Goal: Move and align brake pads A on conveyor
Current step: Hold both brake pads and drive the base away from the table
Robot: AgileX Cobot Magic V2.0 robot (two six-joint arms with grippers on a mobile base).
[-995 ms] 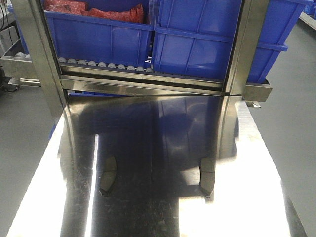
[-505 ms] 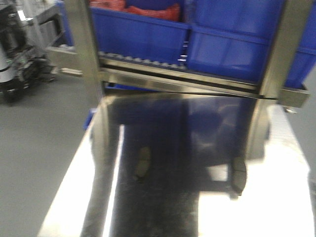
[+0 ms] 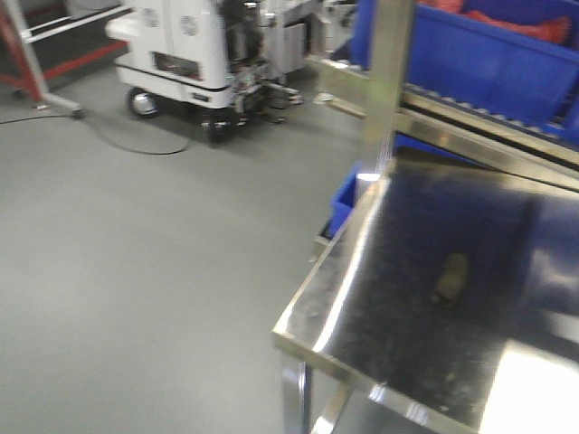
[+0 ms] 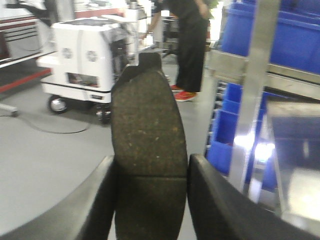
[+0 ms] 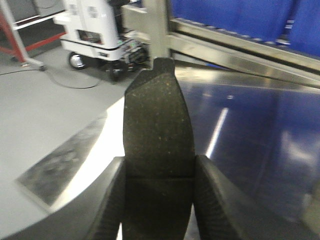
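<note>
In the left wrist view a dark-grey brake pad [image 4: 147, 115] with a groove across its middle stands upright between the fingers of my left gripper [image 4: 150, 167], which is shut on it above the floor. My right gripper [image 5: 159, 170] is shut on a second brake pad [image 5: 155, 115], held upright over the edge of the steel table [image 5: 240, 130]. A third pad [image 3: 450, 276] lies blurred on the steel table [image 3: 362, 271] in the front view. The conveyor is behind the table. Neither gripper shows in the front view.
A white wheeled machine [image 3: 194, 45] stands on the grey floor at the back left, with a cable [image 3: 118, 136] trailing from it. Blue bins [image 3: 507, 54] sit on a steel roller rack behind the table. A person in black [image 4: 192, 45] stands beyond.
The front view has swung left: the steel table slid to the right of the frame, one of the two lying pads went out of view, and the floor and white machine came in.
</note>
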